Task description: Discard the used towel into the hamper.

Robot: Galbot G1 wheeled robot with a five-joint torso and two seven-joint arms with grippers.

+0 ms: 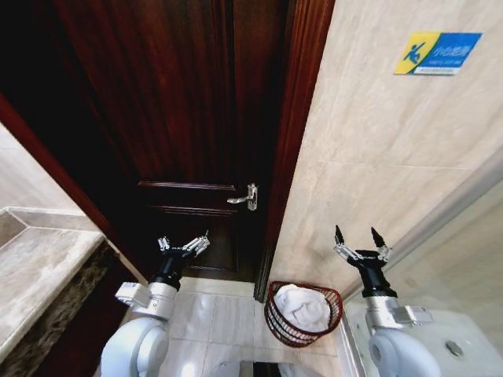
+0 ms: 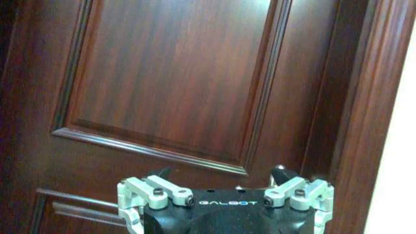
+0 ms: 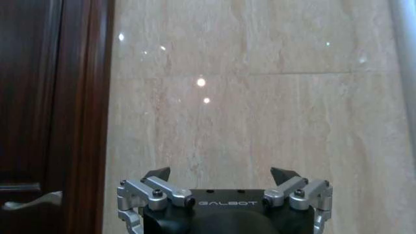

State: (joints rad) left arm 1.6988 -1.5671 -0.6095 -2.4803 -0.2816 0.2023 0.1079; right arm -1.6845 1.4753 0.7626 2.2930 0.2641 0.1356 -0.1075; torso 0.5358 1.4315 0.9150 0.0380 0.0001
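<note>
Underfoot, pale floor tiles [image 1: 211,318], dark door [image 1: 177,118].

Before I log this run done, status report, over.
Left gripper open, raised before the wooden door. Right gripper open, empty, facing the tiled wall. White towel lies in the hamper. No obstruction seen.

A hamper [image 1: 303,313] stands on the floor at the foot of the wall [image 1: 377,157], just right of the door frame [image 1: 287,141]. A towel [image 1: 302,306] lies inside the hamper. The door [image 1: 181,118] is left of the hamper, its handle [image 1: 244,198] above and to the hamper's left. A counter [image 1: 39,275] sits far left of the hamper. The left gripper [image 1: 183,246] is raised left of the hamper, fingers spread, and the right gripper [image 1: 360,237] is raised to its right, fingers spread. A sign [image 1: 437,53] hangs on the wall high above the hamper.
</note>
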